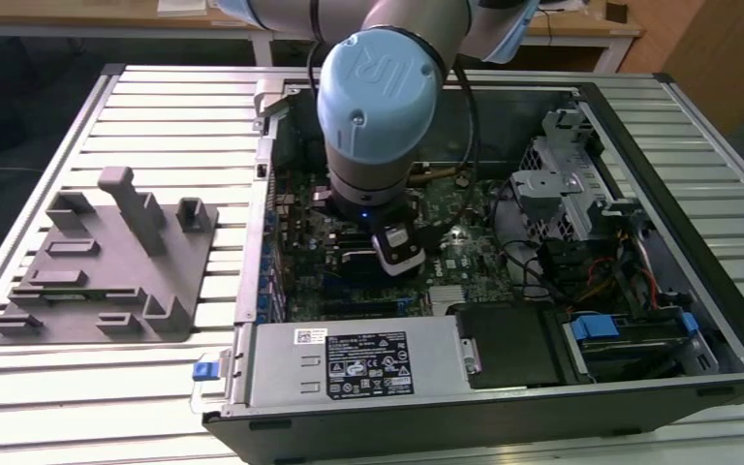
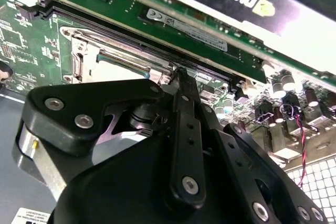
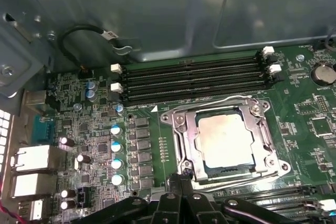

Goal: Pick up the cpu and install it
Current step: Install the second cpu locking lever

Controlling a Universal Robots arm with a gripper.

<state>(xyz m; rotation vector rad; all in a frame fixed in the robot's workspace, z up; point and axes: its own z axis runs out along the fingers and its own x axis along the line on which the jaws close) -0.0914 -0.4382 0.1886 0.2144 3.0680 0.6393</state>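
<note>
Broad slatted white bench point(image 1: 88, 407) under everything in the exterior view. On it, toward 3 o'clock of centre, an opened black computer case point(image 1: 721, 291), lying on its side with the interior facing up. Reaching down into the middle of the case from 12 o'clock, the arm point(image 1: 379, 97), its big pale-blue joint cap toward the camera. At 9 o'clock of the case and apart from it on the bench, a grey fixture point(image 1: 101, 271) with upright posts and shallow pockets. Along the case's 6 o'clock edge, a silver power supply point(image 1: 359, 363) with a label on top. At the 2 o'clock corner inside, a metal drive cage point(image 1: 560, 184). Across the case floor, the green motherboard point(image 1: 476, 247).

In the first wrist view, four long black memory slots point(image 3: 194, 80) running beside the square socket frame point(image 3: 181, 129). Seated flat inside that frame, the cpu point(image 3: 226, 140), silvery top facing up, frame edges around all four sides.

Black end effector point(image 3: 182, 176) low over the board, fingertips drawn together into one point just beside the socket frame's edge. Nothing gripped between them. Same closed tip in the second wrist view point(image 2: 178, 74), next to the frame's corner.
</note>
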